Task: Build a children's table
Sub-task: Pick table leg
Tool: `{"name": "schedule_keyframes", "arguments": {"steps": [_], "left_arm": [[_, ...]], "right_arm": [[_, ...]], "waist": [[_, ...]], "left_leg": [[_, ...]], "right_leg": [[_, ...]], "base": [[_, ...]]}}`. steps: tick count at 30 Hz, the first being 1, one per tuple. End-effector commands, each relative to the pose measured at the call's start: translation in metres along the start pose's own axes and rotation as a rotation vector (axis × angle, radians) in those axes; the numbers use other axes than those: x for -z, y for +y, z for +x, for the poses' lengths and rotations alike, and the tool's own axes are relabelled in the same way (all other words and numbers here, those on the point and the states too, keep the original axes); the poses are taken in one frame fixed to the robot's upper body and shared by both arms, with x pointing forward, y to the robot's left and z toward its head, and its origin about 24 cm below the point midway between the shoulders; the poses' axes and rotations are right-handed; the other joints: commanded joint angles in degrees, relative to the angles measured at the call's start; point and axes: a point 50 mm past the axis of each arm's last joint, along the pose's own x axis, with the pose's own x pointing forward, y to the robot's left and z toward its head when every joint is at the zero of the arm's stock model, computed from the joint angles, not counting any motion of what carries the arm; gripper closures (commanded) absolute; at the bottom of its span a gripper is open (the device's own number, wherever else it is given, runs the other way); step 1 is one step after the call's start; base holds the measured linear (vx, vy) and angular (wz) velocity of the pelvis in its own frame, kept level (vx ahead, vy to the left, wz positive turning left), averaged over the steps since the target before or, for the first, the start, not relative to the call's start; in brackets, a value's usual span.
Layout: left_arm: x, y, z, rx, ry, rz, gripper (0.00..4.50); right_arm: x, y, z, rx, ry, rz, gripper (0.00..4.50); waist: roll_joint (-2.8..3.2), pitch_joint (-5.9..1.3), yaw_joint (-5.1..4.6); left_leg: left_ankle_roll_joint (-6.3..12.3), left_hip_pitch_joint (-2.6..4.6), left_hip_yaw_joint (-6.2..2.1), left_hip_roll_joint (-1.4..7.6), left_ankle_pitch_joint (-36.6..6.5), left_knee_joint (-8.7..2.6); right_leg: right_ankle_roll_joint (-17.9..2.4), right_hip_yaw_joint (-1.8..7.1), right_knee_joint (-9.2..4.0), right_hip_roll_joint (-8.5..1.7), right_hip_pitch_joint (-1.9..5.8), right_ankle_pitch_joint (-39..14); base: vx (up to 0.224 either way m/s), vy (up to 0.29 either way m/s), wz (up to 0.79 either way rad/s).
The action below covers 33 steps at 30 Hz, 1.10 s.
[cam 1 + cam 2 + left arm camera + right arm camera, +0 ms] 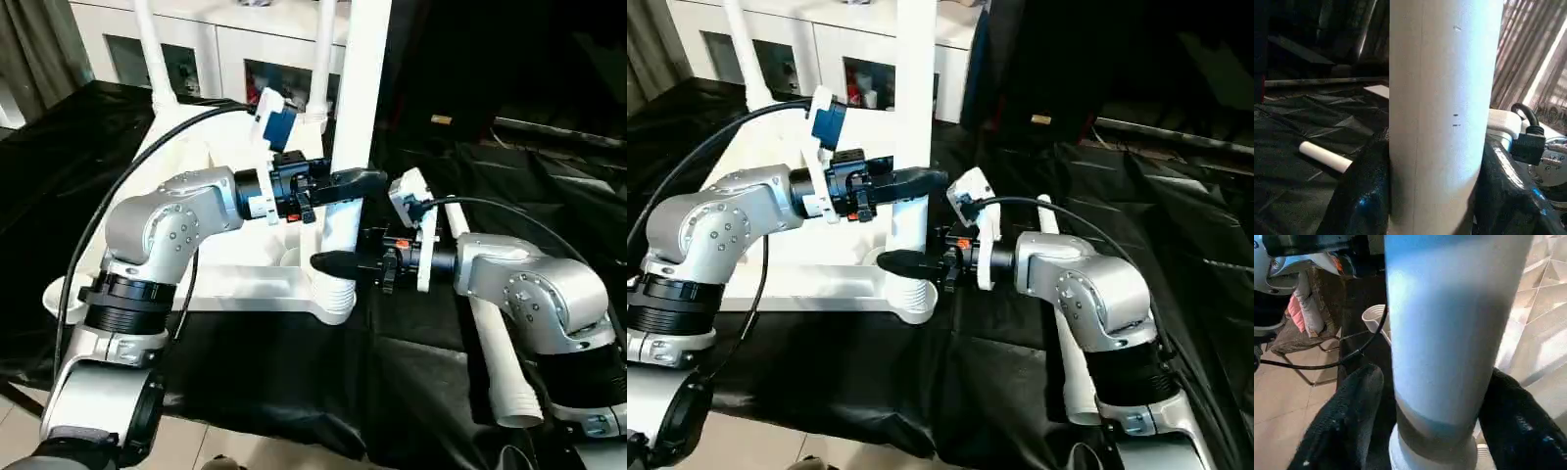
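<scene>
The children's table top (245,284) lies upside down on the black cloth, white, with round corner sockets. A white tubular leg (364,78) stands upright in the near right socket (335,299). My left gripper (364,181) is shut on this leg about halfway up; in the left wrist view both black fingers (1364,196) press its sides. Lower down, just above the socket, my right gripper (328,262) is open with its jaws either side of the same leg, and a small gap shows beside one finger (1352,416). Two more legs (152,49) (323,59) stand in the far sockets.
A loose white leg (500,362) lies on the black cloth under my right forearm. A white glass-door cabinet (225,49) stands behind the table. Black cables loop from both wrists. The cloth's front edge drops to a tiled floor (20,431).
</scene>
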Motion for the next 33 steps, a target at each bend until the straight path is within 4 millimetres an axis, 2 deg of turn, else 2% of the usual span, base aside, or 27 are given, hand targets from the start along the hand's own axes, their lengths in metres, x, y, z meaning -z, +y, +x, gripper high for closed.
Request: {"name": "schedule_keyframes", "arguments": {"steps": [1, 2, 6, 9, 14, 18, 20, 23, 30, 33], "left_arm": [[-0.0084, -0.0036, 0.0048, 0.023, -0.010, 0.041, 2.64], [-0.0085, -0.0035, 0.0049, 0.024, -0.011, 0.041, 2.64], [-0.0086, -0.0040, 0.0052, 0.027, -0.015, 0.040, 2.64], [-0.0087, -0.0045, 0.0057, 0.030, -0.021, 0.036, 2.64], [-0.0091, -0.0052, 0.0073, 0.035, -0.029, 0.033, 2.64], [-0.0091, -0.0057, 0.0075, 0.044, -0.028, 0.032, 2.64], [-0.0088, -0.0059, 0.0075, 0.046, -0.025, 0.034, 2.64], [-0.0078, -0.0071, 0.0073, 0.059, -0.017, 0.033, 2.64], [-0.0045, -0.0108, 0.0066, 0.097, 0.007, 0.031, 2.64], [-0.0043, -0.0106, 0.0060, 0.099, 0.010, 0.031, 2.64]], "right_arm": [[0.0009, -0.0004, -0.0013, -0.001, 0.003, 0.015, 1.83], [0.0012, -0.0007, -0.0013, 0.001, 0.004, 0.017, 2.07], [0.0023, -0.0015, -0.0009, 0.005, 0.006, 0.020, 2.15], [0.0033, -0.0021, -0.0006, 0.007, 0.008, 0.022, 2.52], [0.0052, -0.0024, 0.0001, 0.010, 0.010, 0.024, 2.62], [0.0044, -0.0028, 0.0009, 0.026, 0.007, -0.012, 2.62], [0.0045, -0.0024, 0.0013, 0.019, 0.004, -0.007, 2.06], [0.0047, -0.0025, 0.0017, 0.021, 0.006, -0.009, 1.87], [0.0040, -0.0025, 0.0019, 0.026, 0.000, -0.013, 1.84], [0.0040, -0.0021, 0.0015, 0.021, -0.001, -0.010, 1.84]], "waist": [[0.49, -3.99, 0.18], [0.51, -4.00, 0.18], [0.46, -4.01, 0.22], [0.48, -4.01, 0.23], [0.51, -4.05, 0.24], [0.65, -4.05, 0.21], [0.63, -4.05, 0.25], [0.68, -4.06, 0.20], [0.88, -4.07, 0.21], [0.78, -4.05, 0.18]], "left_leg": [[-2.63, 0.82, 0.21, 0.37, -10.50, -3.58], [-2.64, 0.83, 0.20, 0.38, -10.51, -3.57], [-2.59, 0.81, 0.21, 0.37, -10.38, -3.55], [-2.60, 0.83, 0.22, 0.36, -10.54, -3.53], [-2.49, 0.80, 0.23, 0.33, -10.23, -3.49], [-2.56, 0.79, 0.20, 0.34, -10.24, -3.50], [-2.56, 0.84, 0.19, 0.35, -10.37, -3.53], [-2.57, 0.84, 0.16, 0.36, -10.44, -3.54], [-2.75, 0.90, 0.15, 0.37, -10.76, -3.55], [-2.68, 0.89, 0.18, 0.33, -10.85, -3.54]], "right_leg": [[-9.40, 1.39, -4.15, -2.81, 3.17, -10.68], [-9.44, 1.38, -4.10, -2.80, 3.18, -10.53], [-9.46, 1.41, -4.13, -2.86, 3.21, -10.57], [-9.41, 1.39, -4.15, -2.84, 3.20, -10.65], [-9.60, 1.41, -4.11, -2.82, 3.26, -9.92], [-9.72, 1.38, -4.06, -2.79, 3.26, -9.54], [-9.74, 1.36, -4.07, -2.81, 3.27, -9.72], [-9.81, 1.35, -4.04, -2.79, 3.28, -9.58], [-9.96, 1.37, -4.01, -2.80, 3.26, -9.54], [-9.97, 1.38, -4.07, -2.77, 3.27, -9.57]], "base": [[0.000, 0.000, 0.00], [0.000, 0.000, 0.00], [0.000, 0.000, 0.00], [0.000, 0.000, 0.00], [0.000, 0.000, 0.00], [0.000, 0.000, 0.00], [0.000, 0.000, 0.00], [0.000, 0.000, 0.00], [0.000, 0.000, 0.00], [0.000, 0.000, 0.00]]}}
